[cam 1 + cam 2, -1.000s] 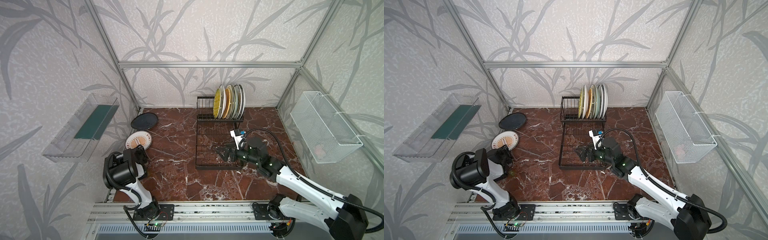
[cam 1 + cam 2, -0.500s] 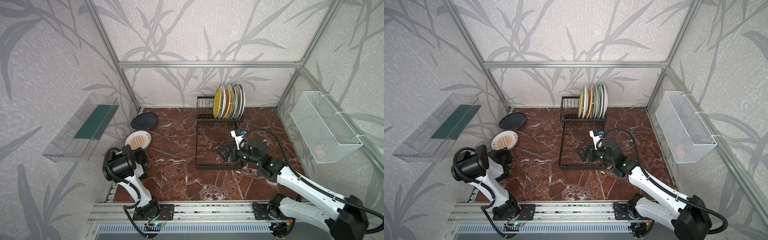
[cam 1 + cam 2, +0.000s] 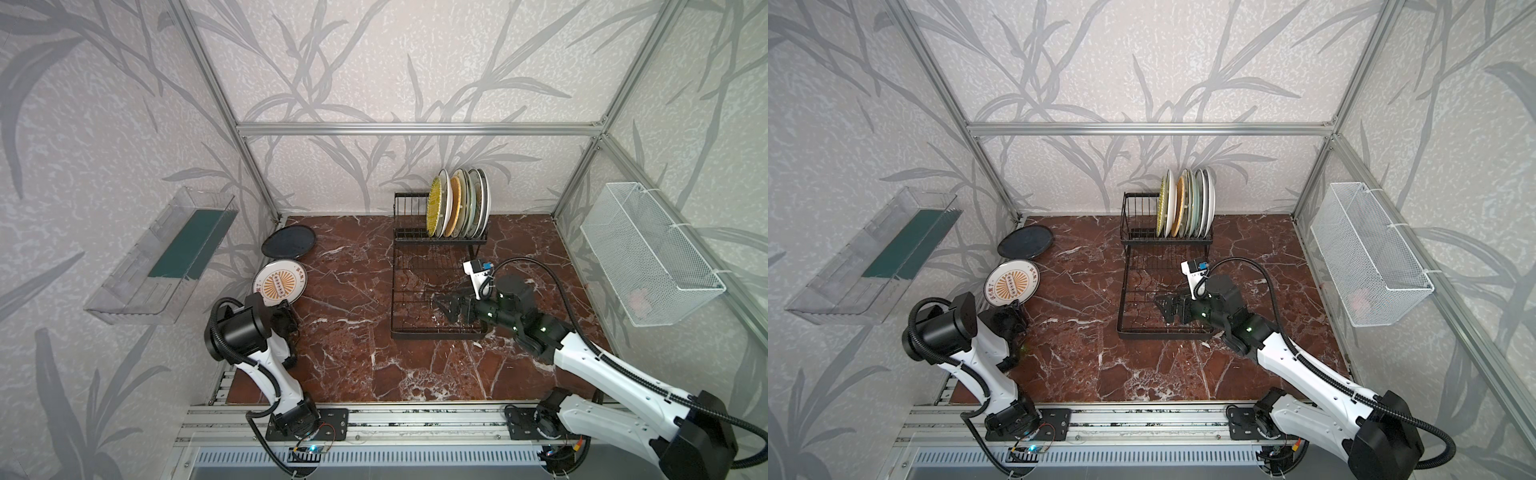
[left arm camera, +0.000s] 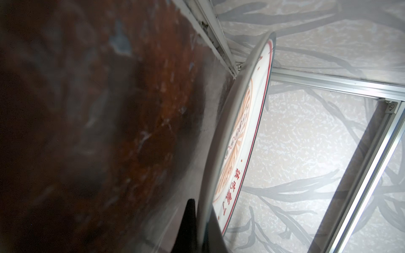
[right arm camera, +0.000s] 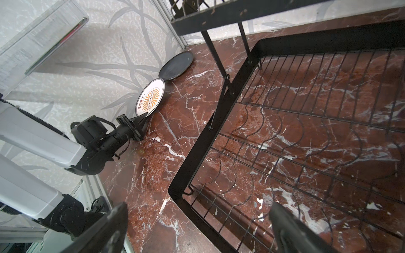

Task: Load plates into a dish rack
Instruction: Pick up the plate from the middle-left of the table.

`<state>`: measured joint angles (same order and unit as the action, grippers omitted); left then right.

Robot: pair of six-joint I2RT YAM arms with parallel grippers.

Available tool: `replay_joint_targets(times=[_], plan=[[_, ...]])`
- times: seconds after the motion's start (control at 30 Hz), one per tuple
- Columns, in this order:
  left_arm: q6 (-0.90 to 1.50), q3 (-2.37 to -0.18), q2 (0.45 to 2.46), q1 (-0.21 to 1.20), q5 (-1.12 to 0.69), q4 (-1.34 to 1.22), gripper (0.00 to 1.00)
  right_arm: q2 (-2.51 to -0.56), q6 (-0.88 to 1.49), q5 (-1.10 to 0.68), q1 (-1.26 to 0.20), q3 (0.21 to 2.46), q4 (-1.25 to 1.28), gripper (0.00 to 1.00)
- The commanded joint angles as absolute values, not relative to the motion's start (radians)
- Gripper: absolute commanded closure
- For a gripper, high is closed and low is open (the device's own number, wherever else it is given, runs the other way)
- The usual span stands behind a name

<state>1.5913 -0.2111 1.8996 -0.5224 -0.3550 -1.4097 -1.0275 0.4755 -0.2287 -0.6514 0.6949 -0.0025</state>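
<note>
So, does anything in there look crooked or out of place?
The white round plate with the orange sunburst is tipped at an angle, not flat, its rim pinched in the left claw. The black round plate lies outside the black wire dish rack too. Nothing looks spilled or broken.

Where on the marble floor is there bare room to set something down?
Bare marble lies between the sunburst plate and the dish rack, and from the rack to the front rail. Crowded: the left side, with the black plate, and the racked plates.
</note>
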Motion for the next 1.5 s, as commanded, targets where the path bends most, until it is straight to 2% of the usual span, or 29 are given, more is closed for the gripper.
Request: replay_joint_targets(times=[0.0, 0.13, 0.3, 0.4, 0.6, 0.73, 0.8, 0.9, 1.07, 1.1, 1.17, 1.47], plan=[[1.621, -0.174, 1.882, -0.500, -0.449, -1.416, 1.00, -1.014, 0.451, -0.204, -0.636, 0.748, -0.044, 0.01], [1.617, -0.175, 1.799, -0.435, -0.496, -1.407, 1.00, -1.026, 0.446, -0.211, -0.613, 0.778, -0.057, 0.01], [1.585, -0.209, 1.660, -0.351, -0.541, -1.279, 1.00, -1.051, 0.446, -0.223, -0.602, 0.826, -0.071, 0.01], [1.543, -0.220, 1.526, -0.341, -0.563, -1.155, 1.00, -1.057, 0.443, -0.220, -0.601, 0.849, -0.085, 0.01], [1.396, -0.338, 1.184, -0.341, -0.663, -0.725, 1.00, -1.052, 0.422, -0.219, -0.599, 0.909, -0.131, 0.01], [1.375, -0.408, 1.060, -0.345, -0.748, -0.625, 1.00, -1.056, 0.417, -0.247, -0.599, 0.971, -0.160, 0.01], [1.388, -0.435, 1.049, -0.344, -0.821, -0.658, 1.00, -1.064, 0.423, -0.261, -0.599, 1.013, -0.179, 0.00], [1.478, -0.458, 1.092, -0.342, -0.944, -0.838, 1.00, -1.096, 0.450, -0.282, -0.599, 1.097, -0.213, 0.00], [1.777, -0.473, 1.259, -0.316, -1.052, -1.371, 1.00, -1.168, 0.544, -0.352, -0.602, 1.226, -0.207, 0.02], [1.814, -0.485, 1.286, -0.303, -1.068, -1.411, 1.00, -1.178, 0.561, -0.353, -0.606, 1.241, -0.197, 0.02], [1.814, -0.511, 1.316, -0.252, -1.090, -1.413, 1.00, -1.205, 0.568, -0.323, -0.638, 1.274, -0.187, 0.03], [1.793, -0.561, 1.318, -0.017, -0.983, -1.413, 1.00, -1.345, 0.575, -0.213, -0.743, 1.373, -0.141, 0.07]])
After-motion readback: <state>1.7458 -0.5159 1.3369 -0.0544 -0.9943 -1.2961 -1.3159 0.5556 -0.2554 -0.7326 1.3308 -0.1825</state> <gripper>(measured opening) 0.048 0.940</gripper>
